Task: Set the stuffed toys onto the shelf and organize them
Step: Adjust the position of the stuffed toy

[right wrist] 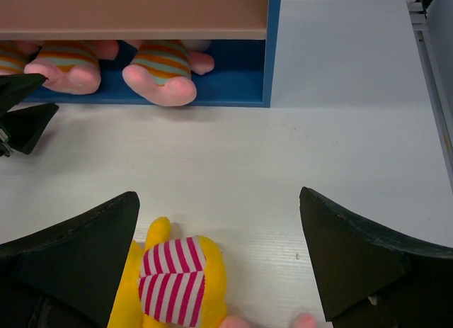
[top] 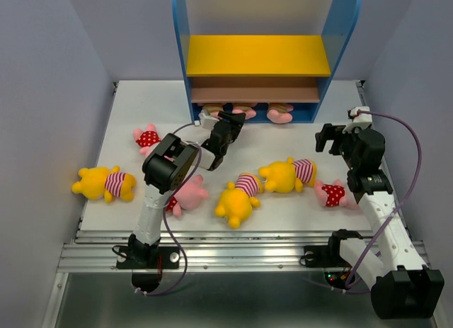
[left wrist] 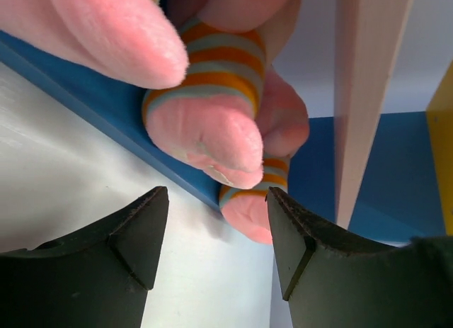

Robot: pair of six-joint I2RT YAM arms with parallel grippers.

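Shelf (top: 343,37): it stands at the far side of the table (top: 283,140). It has tall blue sides, a yellow board on top, a brown board under it and a blue base.

Striped pigs (top: 279,114): three pink pigs in tan-striped shirts lie side by side on the blue base, under the brown board. Their feet point toward the arms.

Left gripper (left wrist: 216,195): it is low, just in front of the base, at the middle of the row of pigs. Its jaws are apart and nothing is between them. A pink foot is just beyond the fingertips, but I cannot tell if it touches them.

Right gripper (right wrist: 218,197): it is above the table, in front of the right side of the shelf. Its jaws are wide apart and hold nothing.

Right bear (right wrist: 173,282): yellow, in a red-striped shirt. It lies on the table near the right gripper and shows between the jaws at the lower edge of the right wrist view.

Middle bear (top: 236,202): it lies just beside the right bear, toward the near edge.

Left bear (top: 105,183): it lies alone at the left edge of the table.

Far dotted pig (top: 147,137): it lies on the table, left of the left arm.

Right dotted pig (top: 331,194): it lies just beside the right bear and close to the right arm.

Hidden pig (top: 190,193): pink, on the table. The left arm partly covers it.
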